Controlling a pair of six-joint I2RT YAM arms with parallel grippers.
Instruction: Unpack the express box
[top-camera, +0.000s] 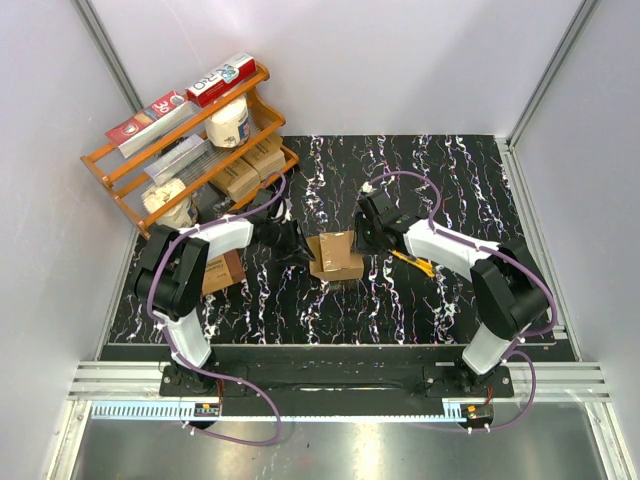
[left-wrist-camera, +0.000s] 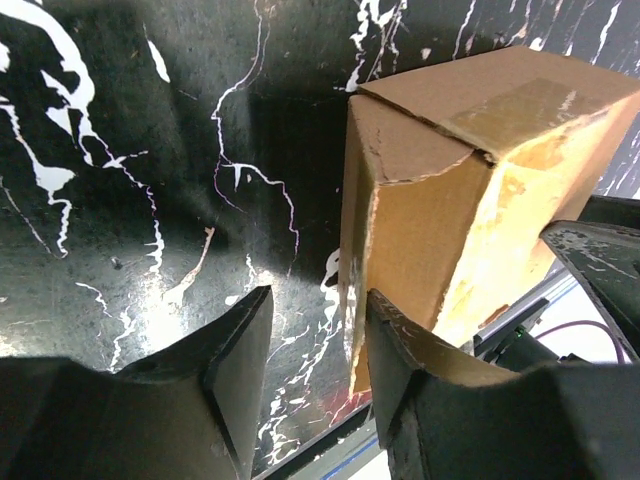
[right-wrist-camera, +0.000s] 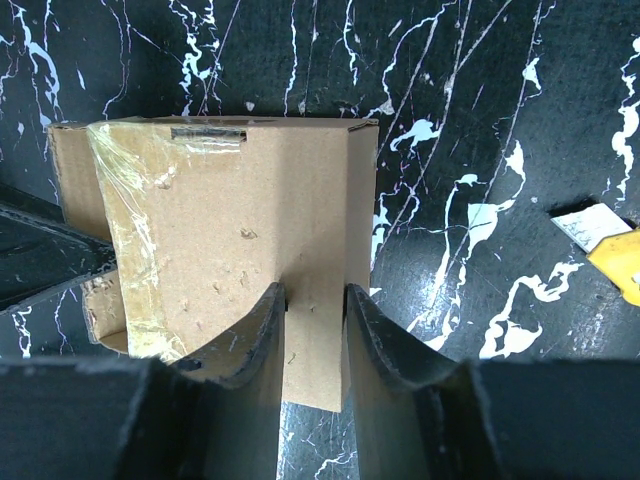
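Note:
The express box (top-camera: 336, 256), small and light brown with torn tape, sits mid-table on the black marbled mat between both grippers. My left gripper (top-camera: 298, 244) is at its left side. In the left wrist view the box (left-wrist-camera: 450, 190) fills the right, and my left gripper (left-wrist-camera: 318, 340) is open, with the box's ragged corner edge just inside the right finger (left-wrist-camera: 405, 345). My right gripper (top-camera: 364, 240) is at the box's right side. In the right wrist view my right gripper (right-wrist-camera: 315, 315) stands narrow, pinching a strip of the box's cardboard (right-wrist-camera: 250, 200).
A yellow cutter (top-camera: 414, 263) lies right of the box, and it also shows in the right wrist view (right-wrist-camera: 622, 262). A darker brown box (top-camera: 222, 272) sits under my left arm. A wooden rack (top-camera: 190, 150) with cartons and toothpaste boxes stands at the back left.

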